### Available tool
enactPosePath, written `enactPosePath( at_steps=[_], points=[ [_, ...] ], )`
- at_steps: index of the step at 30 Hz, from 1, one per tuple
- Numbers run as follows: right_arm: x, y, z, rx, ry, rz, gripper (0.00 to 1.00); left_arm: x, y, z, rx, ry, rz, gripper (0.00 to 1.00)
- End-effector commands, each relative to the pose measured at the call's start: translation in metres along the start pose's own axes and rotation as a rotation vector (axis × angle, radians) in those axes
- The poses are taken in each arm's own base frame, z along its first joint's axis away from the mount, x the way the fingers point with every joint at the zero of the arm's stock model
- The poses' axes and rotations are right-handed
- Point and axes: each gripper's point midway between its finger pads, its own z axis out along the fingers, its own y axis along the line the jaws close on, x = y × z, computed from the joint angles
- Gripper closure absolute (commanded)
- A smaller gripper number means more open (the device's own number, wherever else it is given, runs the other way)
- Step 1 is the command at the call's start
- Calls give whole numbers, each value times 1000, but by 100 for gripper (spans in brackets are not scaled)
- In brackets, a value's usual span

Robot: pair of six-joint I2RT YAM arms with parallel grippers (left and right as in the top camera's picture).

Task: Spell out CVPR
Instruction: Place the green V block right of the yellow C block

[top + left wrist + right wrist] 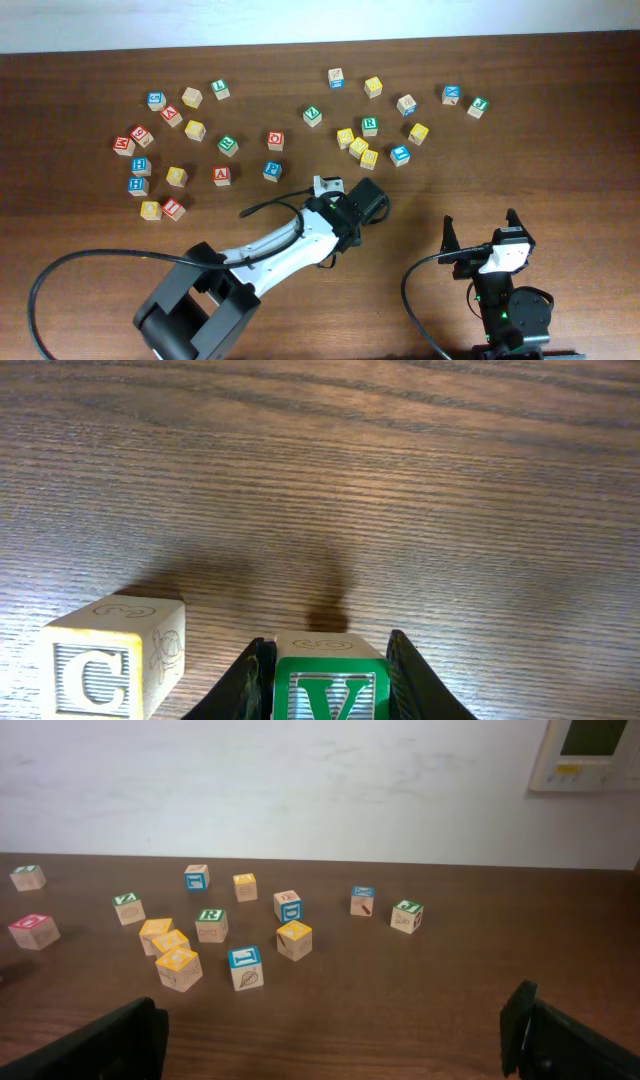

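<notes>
My left gripper [328,652] is shut on the green V cube [326,685], held low over the wood. The yellow-faced C cube [110,660] stands on the table just to its left, apart from the jaws. In the overhead view the left gripper [352,203] covers the V cube, and the C cube [327,186] does not show beside it. The green R cube [369,126] sits in the right cluster and also shows in the right wrist view [210,923]. A blue cube [272,170] that looks like the P lies left of centre. My right gripper [482,235] is open and empty [335,1040].
Many other letter cubes lie scattered across the back half of the table [560,150], with a left group around a red cube [171,115] and a right group with yellow cubes [358,147]. The white wall runs along the far edge.
</notes>
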Motion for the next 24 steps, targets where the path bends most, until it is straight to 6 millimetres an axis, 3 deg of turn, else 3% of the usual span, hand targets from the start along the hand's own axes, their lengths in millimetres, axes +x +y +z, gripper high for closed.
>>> enactPosePath(
  at_steps=[1,12,18,24],
  points=[
    [3,-1,0,7,5,11,2,-1,15,8,-42,13,-30,73],
    [3,-1,0,7,5,11,2,10,26,15,-50,71,-43,71],
    [3,-1,0,7,5,11,2,2,22,15,-39,38,-47,67],
    [3,-1,0,7,5,11,2,-3,23,15,-47,8,-6,71]
  ],
)
